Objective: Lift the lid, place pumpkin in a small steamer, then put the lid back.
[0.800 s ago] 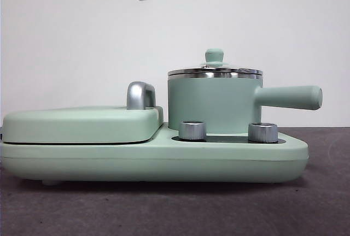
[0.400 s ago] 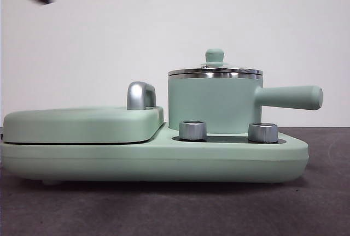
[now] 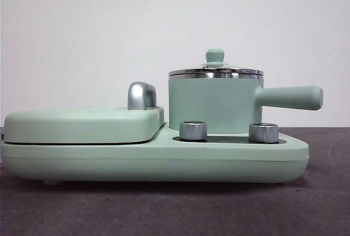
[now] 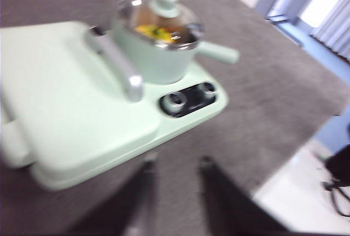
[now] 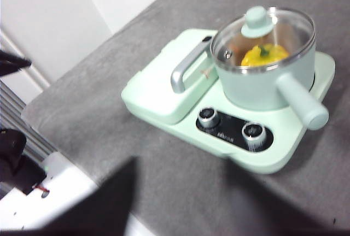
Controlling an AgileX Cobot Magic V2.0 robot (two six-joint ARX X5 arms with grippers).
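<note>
Glass round lid (image 3: 215, 71) with its mint-green knob sits shut on the mint-green cylindrical steamer pot (image 3: 214, 104), its long handle pointing to 3 o'clock; the glossy yellow pumpkin (image 5: 264, 54) lies inside. Left gripper (image 4: 176, 166) and right gripper (image 5: 180, 162) hang well apart from the pot, jaws released

Glass lid (image 5: 263, 38) (shiny steel rim), matt steamer (image 3: 213, 104).

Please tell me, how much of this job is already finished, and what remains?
It looks finished. The yellow ribbed pumpkin lies inside the mint-green cylindrical steamer pot, and the round glass lid with the mint knob sits on its steel rim. Nothing is in hand: the left gripper and right gripper are open, empty and away from the pot. Nothing appears left.
</note>
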